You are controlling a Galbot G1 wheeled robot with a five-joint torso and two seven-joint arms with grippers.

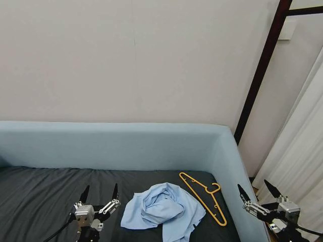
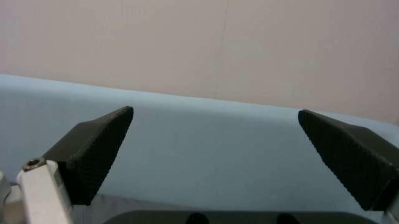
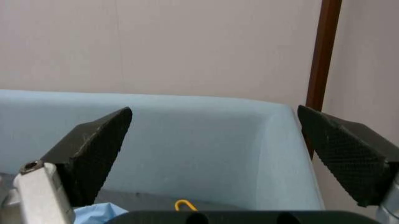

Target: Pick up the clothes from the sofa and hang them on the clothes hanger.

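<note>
I am holding my left gripper (image 1: 101,187) spread wide at the lower left of the frame, and my right gripper (image 1: 253,185) spread wide at the lower right. Between them, on the sofa (image 1: 126,146), a blue shirt (image 1: 161,209) is lying just beside an orange hanger (image 1: 204,197).

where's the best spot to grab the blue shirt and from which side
I'd take the raised bunched fold at the middle of the blue shirt, coming from above on its left, where the open left pincer hovers. The edges lie flat on the sofa seat, and the orange hanger lies along its right side.
</note>
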